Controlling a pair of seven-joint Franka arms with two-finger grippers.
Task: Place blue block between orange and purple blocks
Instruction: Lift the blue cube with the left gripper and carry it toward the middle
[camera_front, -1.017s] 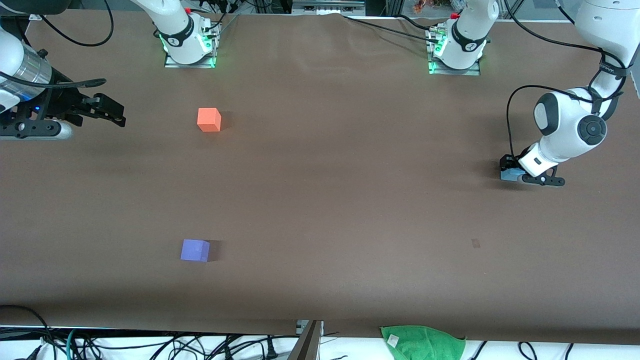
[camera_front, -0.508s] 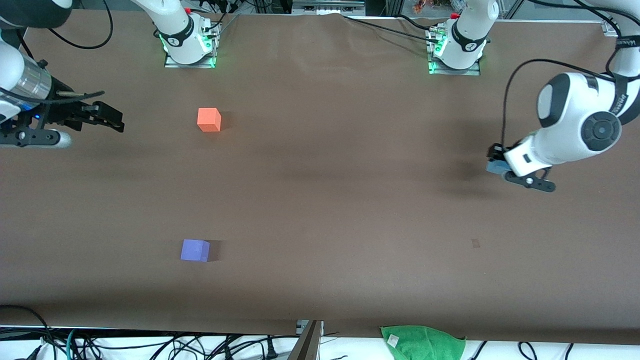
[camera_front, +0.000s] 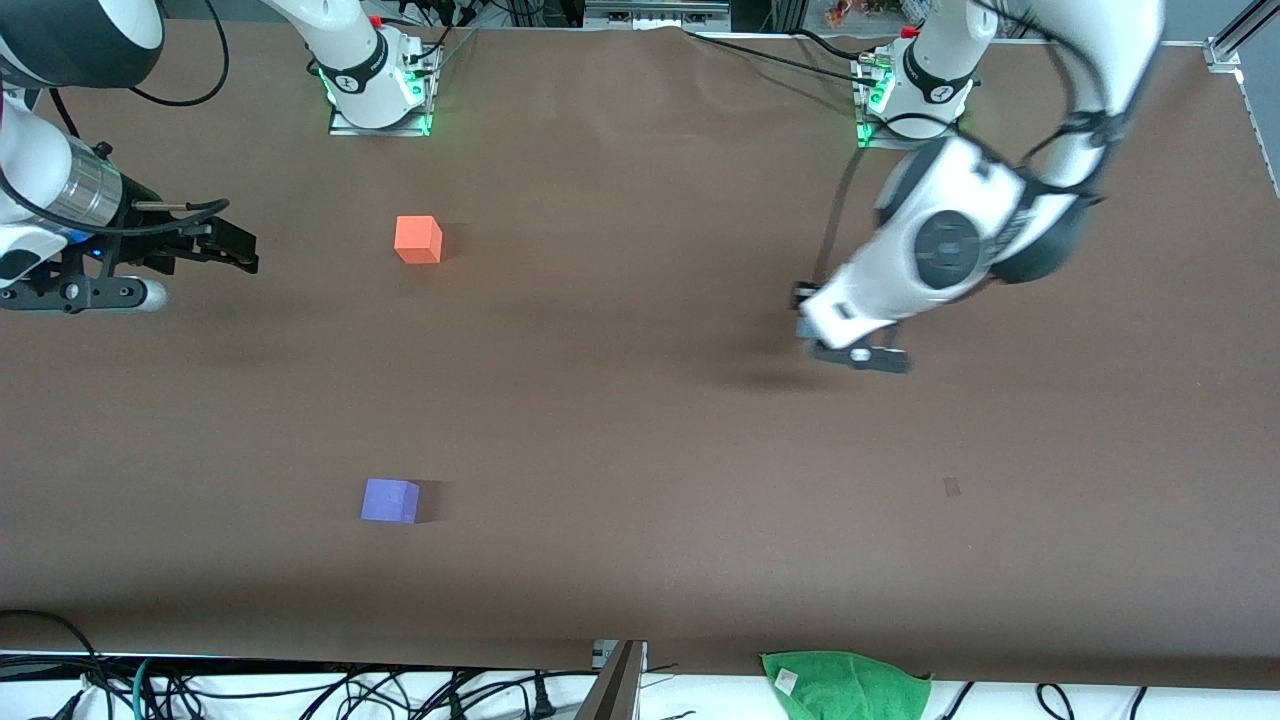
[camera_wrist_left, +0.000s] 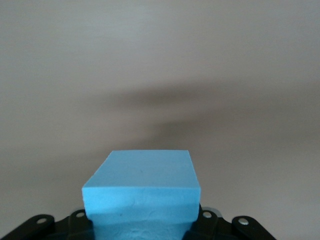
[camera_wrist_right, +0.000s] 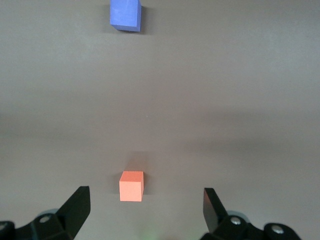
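The blue block (camera_wrist_left: 141, 187) sits clamped in the left claw (camera_front: 808, 325), up over bare surface (camera_front: 640, 420) toward the left arm's end. Its goal, the gap between orange block (camera_front: 418, 240) and purple block (camera_front: 390, 500), lies well apart toward the right arm's end. The right claw (camera_front: 235, 248) waits spread wide and empty, pointing at the orange block.

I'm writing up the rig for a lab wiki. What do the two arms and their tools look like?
Both arms have glossy white rounded shells with black joint rings and caps, and black cables loop along them. Their bases glow green at the table's edge. The left tool is black under a white wrist. The right tool is black too, with dark angular fingers, beneath a silver metal cuff showing a small blue light.
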